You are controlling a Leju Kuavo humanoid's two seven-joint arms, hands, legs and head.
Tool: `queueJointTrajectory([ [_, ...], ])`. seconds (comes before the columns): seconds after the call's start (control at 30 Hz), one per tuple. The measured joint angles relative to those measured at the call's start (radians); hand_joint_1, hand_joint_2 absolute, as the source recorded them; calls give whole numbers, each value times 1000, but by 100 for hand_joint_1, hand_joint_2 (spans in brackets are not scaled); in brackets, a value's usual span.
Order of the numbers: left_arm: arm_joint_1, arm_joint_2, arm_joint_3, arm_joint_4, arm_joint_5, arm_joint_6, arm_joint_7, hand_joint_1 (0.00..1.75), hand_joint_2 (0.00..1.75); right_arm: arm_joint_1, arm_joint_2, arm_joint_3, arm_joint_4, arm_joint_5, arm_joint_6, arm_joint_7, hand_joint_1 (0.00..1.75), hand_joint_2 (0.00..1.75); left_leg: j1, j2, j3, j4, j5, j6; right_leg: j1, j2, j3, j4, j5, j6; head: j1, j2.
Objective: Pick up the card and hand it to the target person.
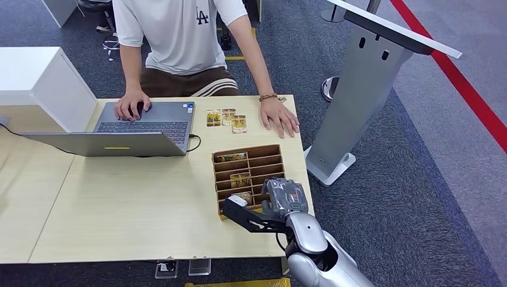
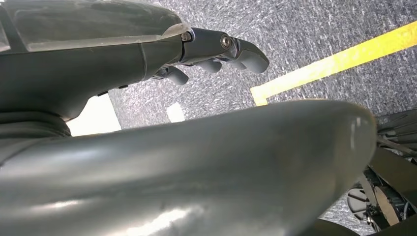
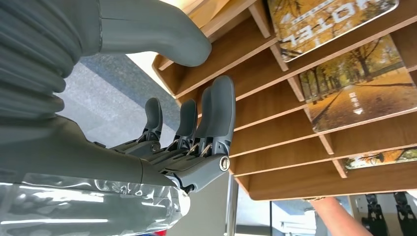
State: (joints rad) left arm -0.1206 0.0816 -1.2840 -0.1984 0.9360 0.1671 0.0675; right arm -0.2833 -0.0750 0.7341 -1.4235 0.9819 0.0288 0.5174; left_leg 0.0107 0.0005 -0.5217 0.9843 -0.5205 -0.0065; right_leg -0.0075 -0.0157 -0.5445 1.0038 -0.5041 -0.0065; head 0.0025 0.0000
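Cards lie in a wooden rack [image 1: 248,178] near the table's [image 1: 119,209] right edge, toward its front-right corner: one [image 1: 231,156] in a rear slot, one [image 1: 240,179] midway, one [image 1: 242,196] near the front. Largest on the table is an open laptop [image 1: 137,128] at the rear, left of the rack, with a person's hand [image 1: 132,105] on it. That person [image 1: 179,36] sits behind the rear edge, the other hand [image 1: 280,116] flat on the rear-right corner. A grey stand [image 1: 365,89] rises from the carpet off the right edge, and a white box [image 1: 36,84] sits at the rear left. The right hand [image 1: 286,197] hovers at the rack's front-right corner; in the right wrist view its fingers [image 3: 216,110] are bent at the knuckles and side by side, the thumb [image 3: 162,34] apart from them, nothing between, the fingertips just beside the rack's wooden dividers; whether they touch cannot be told. The left hand [image 2: 216,49] hangs over grey carpet with a yellow line [image 2: 339,61], fingers loosely extended and holding nothing. Three more cards [image 1: 226,118] lie in a row near the rear edge, between the laptop and the person's flat hand.
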Motion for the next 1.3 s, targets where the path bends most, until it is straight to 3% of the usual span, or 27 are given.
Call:
queueJointTrajectory([
  [0.37, 0, -2, -3, 0, -6, 0, 0, 0, 0, -31, 17, 16, 60, -27, -23, -17, 92, 175, 0, 0, 0, 0, 0, 0, 0, 0, 0, 0, 0, 0, 0, 0],
  [0.67, 0, -3, -13, 0, -9, -1, 0, 0, 0, -53, 30, 27, 91, -38, -39, -32, 56, 175, 0, 0, 0, 0, 0, 0, 0, 0, 0, 0, 0, 0, 0, 0],
  [0.93, -1, -5, -15, 0, -13, -6, 0, 0, 0, -64, 42, 34, 107, -46, -44, -38, 64, 175, 0, 0, 0, 0, 0, 0, 0, 0, 0, 0, 0, 0, 0, 0],
  [1.13, -1, -6, -15, 0, -13, -7, 1, 0, 0, -70, 50, 42, 118, -60, -47, -50, 82, 175, 0, 0, 0, 0, 0, 0, 0, 0, 0, 0, 0, 0, 0, 0],
  [1.3, -1, -6, -15, 0, -13, -8, 1, 0, 0, -73, 52, 48, 124, -68, -47, -52, 84, 175, 0, 0, 0, 0, 0, 0, 0, 0, 0, 0, 0, 0, 1, 0],
])
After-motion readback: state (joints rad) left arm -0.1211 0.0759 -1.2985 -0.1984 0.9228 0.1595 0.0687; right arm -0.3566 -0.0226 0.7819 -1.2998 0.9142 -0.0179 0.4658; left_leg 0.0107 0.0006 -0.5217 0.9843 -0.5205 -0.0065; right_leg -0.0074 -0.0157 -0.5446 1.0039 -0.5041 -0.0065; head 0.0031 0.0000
